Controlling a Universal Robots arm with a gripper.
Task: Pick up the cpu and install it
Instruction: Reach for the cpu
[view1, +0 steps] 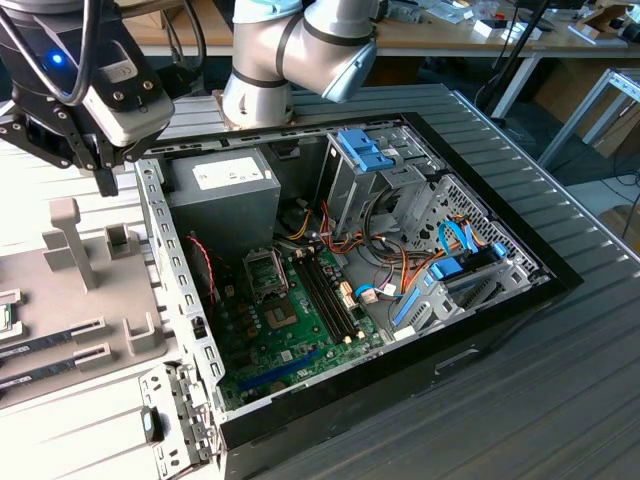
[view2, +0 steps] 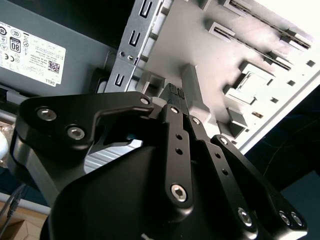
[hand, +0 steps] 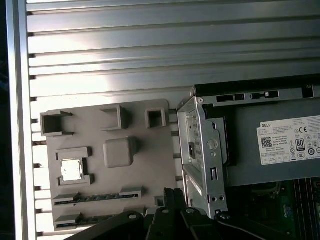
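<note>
Gripper (view1: 105, 180) hangs above the grey holder plate (view1: 60, 290), at the exterior view's left, just beside the metal side wall of the open computer case (view1: 165, 260); in both wrist views its fingertips (view2: 176, 95) appear pressed together with nothing between them, so I judge it closed and empty. The cpu (hand: 71, 170) lies flat in a square pocket of the holder plate in the first wrist view, silver top upward, apart from the gripper and not touched by it; the low walls around the pocket probably keep it at one fixed place, so that the arm can find it.

Two long slots of the same plate hold dark narrow sticks (hand: 95, 197) (memory, I think), again each in its own bed. The case lies on its side on the slatted table (hand: 150, 50), open face up, which gives access from above to the green motherboard (view1: 290, 330); the square socket (view1: 268, 275) sits there near the grey power supply (view1: 225, 185); whether its frame stands open I cannot tell. As I judge it, the picking is not yet done.
</note>
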